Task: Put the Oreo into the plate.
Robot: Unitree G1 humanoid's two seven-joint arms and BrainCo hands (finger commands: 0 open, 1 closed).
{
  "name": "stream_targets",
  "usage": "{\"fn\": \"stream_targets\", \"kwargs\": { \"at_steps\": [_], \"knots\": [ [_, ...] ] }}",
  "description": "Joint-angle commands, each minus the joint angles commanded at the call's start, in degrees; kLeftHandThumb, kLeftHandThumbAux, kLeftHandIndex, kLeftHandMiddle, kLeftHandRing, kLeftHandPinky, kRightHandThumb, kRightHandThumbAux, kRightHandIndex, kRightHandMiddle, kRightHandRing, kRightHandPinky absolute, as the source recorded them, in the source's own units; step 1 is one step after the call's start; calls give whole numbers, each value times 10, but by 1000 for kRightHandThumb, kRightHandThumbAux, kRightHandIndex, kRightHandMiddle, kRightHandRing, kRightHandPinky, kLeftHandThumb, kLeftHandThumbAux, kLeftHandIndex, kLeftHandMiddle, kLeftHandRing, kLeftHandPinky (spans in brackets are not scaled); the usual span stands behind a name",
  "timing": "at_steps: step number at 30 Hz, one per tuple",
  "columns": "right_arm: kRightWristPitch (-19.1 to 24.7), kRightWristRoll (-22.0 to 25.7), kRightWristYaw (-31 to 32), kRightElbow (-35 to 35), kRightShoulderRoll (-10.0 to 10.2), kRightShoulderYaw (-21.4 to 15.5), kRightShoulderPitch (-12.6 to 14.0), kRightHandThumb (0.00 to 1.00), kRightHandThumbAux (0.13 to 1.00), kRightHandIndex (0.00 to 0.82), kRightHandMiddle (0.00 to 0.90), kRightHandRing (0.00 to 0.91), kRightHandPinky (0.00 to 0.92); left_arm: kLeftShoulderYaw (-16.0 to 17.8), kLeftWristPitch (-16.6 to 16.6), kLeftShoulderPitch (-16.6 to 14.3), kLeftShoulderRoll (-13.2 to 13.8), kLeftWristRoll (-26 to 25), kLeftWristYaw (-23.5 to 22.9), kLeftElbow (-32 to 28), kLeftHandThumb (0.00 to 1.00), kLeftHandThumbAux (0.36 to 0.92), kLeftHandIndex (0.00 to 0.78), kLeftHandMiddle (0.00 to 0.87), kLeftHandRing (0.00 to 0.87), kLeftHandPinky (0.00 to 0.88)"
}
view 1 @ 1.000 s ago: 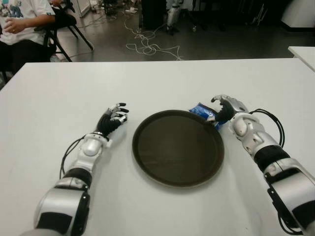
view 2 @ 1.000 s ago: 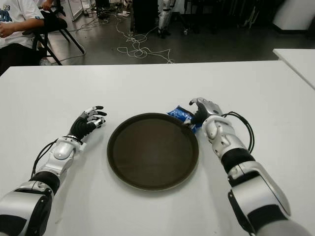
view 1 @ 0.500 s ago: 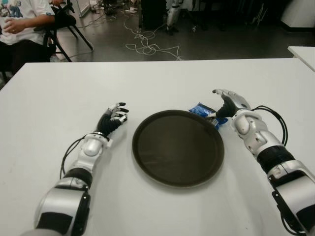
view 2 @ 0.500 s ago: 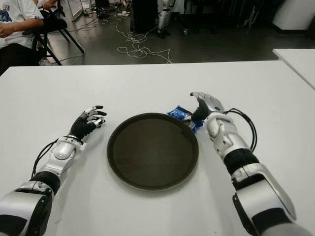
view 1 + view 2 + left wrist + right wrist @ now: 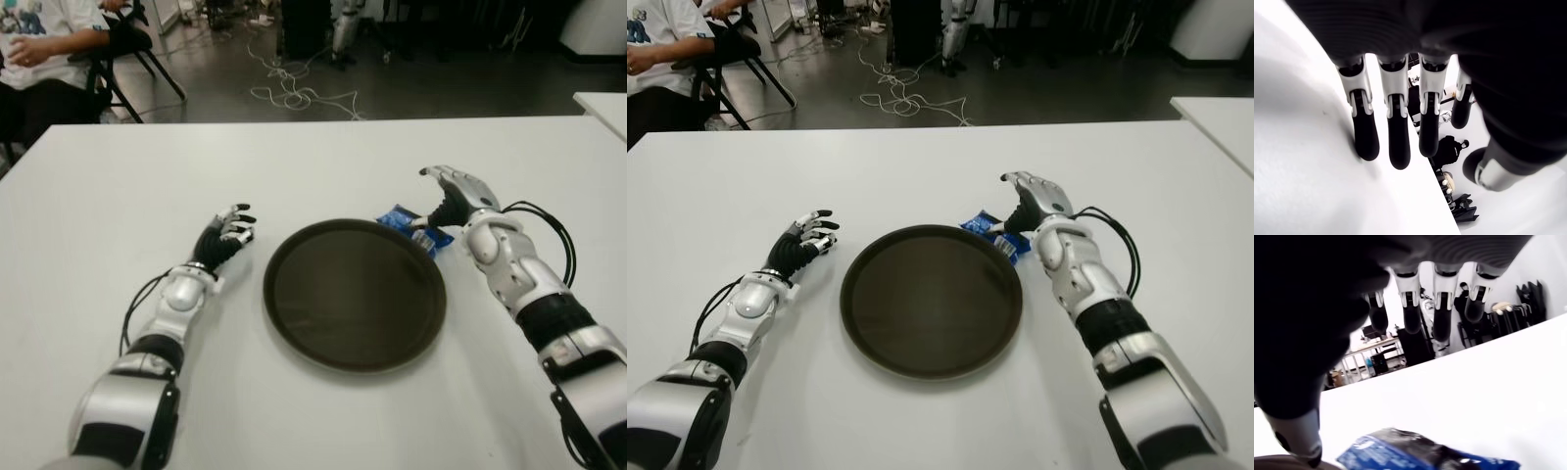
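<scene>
One white desk (image 5: 313, 157) carries a dark round plate (image 5: 354, 294). Just past the plate's far right rim lies the blue Oreo pack (image 5: 407, 220), flat on the desk and not yet grasped. Above it hovers the right hand (image 5: 453, 192), fingers spread and holding nothing. The left hand (image 5: 227, 235) shows left of the plate, relaxed and empty. Reaching is the step; next, I judge, the hand must lower and close around the pack.

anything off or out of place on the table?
Nothing damaged or spilled. The Oreo pack lies on the table at the plate's far right rim, plate empty. Right hand open above the pack, not gripping. Left hand idle left of the plate.
</scene>
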Motion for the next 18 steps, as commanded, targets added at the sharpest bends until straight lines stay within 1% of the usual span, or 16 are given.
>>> {"fn": "stream_targets", "kwargs": {
  "at_steps": [4,7,11,13,15,18],
  "knots": [
    [16,-4,7,-48,-4,-5,19,0,716,162,153,145,103,0,1,0,-1,1,1,1,474,658,180,286,325,378],
    [29,-9,15,-76,-7,-6,28,0,710,153,150,139,92,1,0,0,-1,1,1,1,472,654,183,290,330,383],
    [38,-15,20,-87,-7,-8,30,0,704,148,147,134,87,2,1,-1,-2,1,0,0,485,657,184,294,333,379],
    [35,-16,19,-89,-9,-11,32,0,712,151,149,133,85,2,1,-1,-3,0,0,0,488,660,183,292,331,377],
    [30,-15,17,-84,-9,-13,31,0,719,156,151,134,83,3,1,-1,-3,0,0,0,487,663,183,290,330,375],
    [23,-14,11,-60,-4,-13,21,0,723,165,159,140,87,3,1,-1,-3,0,1,0,485,662,184,288,329,373]
  ]
}}
